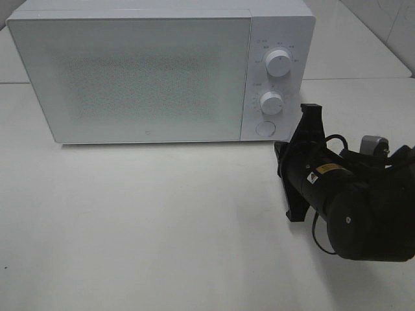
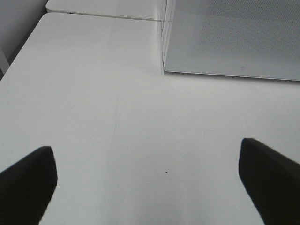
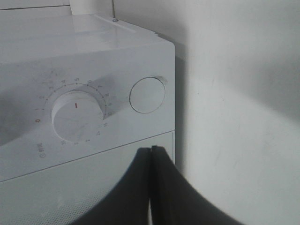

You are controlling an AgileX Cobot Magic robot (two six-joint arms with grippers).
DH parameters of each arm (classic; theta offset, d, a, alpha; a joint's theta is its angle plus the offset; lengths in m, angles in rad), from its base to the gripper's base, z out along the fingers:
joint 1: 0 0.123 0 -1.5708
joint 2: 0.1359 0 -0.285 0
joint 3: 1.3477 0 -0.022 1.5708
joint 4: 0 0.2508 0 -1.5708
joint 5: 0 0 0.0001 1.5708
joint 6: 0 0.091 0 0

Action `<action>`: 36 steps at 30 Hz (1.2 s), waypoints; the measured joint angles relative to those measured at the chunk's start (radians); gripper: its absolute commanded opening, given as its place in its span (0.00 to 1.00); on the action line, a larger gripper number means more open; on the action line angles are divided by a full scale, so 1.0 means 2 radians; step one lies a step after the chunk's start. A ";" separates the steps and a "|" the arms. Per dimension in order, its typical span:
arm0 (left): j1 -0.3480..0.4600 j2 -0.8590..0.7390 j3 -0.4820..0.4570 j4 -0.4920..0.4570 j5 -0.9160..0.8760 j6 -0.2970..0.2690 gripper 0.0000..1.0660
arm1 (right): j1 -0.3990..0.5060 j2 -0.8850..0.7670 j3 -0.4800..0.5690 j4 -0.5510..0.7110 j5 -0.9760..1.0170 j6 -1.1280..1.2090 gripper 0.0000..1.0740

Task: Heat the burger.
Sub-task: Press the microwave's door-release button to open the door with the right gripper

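The right end effector [image 1: 280,159] is clenched: in the right wrist view its two black fingers [image 3: 140,187] lie pressed flat together, with nothing between them. It hangs above the surface [image 1: 162,227], rolled on its side, with its tips turned toward the front right corner of the microwave [image 1: 130,78].

Just ahead of the tips is the white control panel. The round button [image 1: 264,127] is the nearest control to them, the lower knob [image 1: 272,103] lies a little farther off, and the upper knob [image 1: 279,63] is farthest. In the wrist view the button [image 3: 147,95] and lower knob [image 3: 77,115] sit just beyond the fingertips. The edge of the door [image 3: 56,197] runs behind the fingers. Whether the tips touch the microwave cannot be told. The red mark on the knob points straight to the edge of its dial.

The door [image 1: 130,78] is closed flat against the front, and its speckled panel hides the inside.

The left end effector [image 2: 149,180] is released, its two dark fingers [image 2: 28,183] spread wide apart over bare surface [image 2: 93,93] and holding nothing. The near corner of the microwave [image 2: 234,37] lies ahead of it and off toward one finger, well apart from both.

The burger shows in none of the views, so its place cannot be told.
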 measured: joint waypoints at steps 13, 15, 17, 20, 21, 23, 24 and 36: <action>0.000 0.000 0.000 0.000 0.000 0.000 0.92 | -0.040 0.036 -0.067 -0.036 0.055 -0.018 0.00; 0.000 0.000 0.000 0.000 0.000 0.000 0.92 | -0.047 0.041 -0.078 -0.040 0.067 -0.019 0.00; 0.000 0.000 0.000 0.000 0.000 0.000 0.92 | -0.055 0.047 -0.089 -0.042 0.074 -0.025 0.00; 0.000 0.000 0.000 0.000 0.000 0.000 0.92 | -0.067 0.053 -0.103 -0.043 0.081 -0.042 0.00; 0.000 0.000 0.000 0.000 0.000 0.000 0.92 | -0.070 0.055 -0.108 -0.043 0.084 -0.045 0.00; 0.000 0.000 0.000 0.000 0.000 0.000 0.92 | -0.075 0.062 -0.116 -0.043 0.092 -0.049 0.00; 0.000 0.000 0.000 0.000 0.000 0.000 0.92 | -0.075 0.066 -0.121 -0.043 0.093 -0.049 0.00; 0.000 0.000 0.000 0.000 0.000 0.000 0.92 | -0.075 0.093 -0.158 -0.040 0.100 -0.045 0.00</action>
